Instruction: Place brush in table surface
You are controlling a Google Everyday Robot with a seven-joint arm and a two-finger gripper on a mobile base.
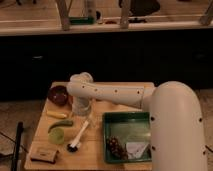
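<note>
1. The brush [80,136] lies flat on the table surface [95,155], left of the green tray [127,137] and apart from it. Its long axis runs diagonal: the dark round head is at the lower-left end, near the table's front, and the white handle points up-right, twd the gripper.
2. Just left of the brush there is a light green cup [58,135], and above the cup a long green vegetable [60,124] lying almost horizontal. A yellow item [56,114] lies a bit further back.
3. Containers: the green tray holds a dark brownish lump [116,146] in its front-left part and a white crumpled piece [135,149] at front-right; the back half of the tray shows only its bottom. The dark red bowl [59,94] stands at the back-left corner of the table; what is inside it, I cannot tell.
4. A flat brown block [43,154] lies at the front-left corner, well apart from the brush.
5. Arm pose: the big white arm [125,95] comes from the right side, goes about horizontal across the table to the left, then bends down at the wrist.
6. The gripper [82,108] hangs below this wrist, over the table between the bowl and the tray, just above the handle end of the brush. If it touches the brush or not, and if it is spread or closed, I cannot tell.
</note>
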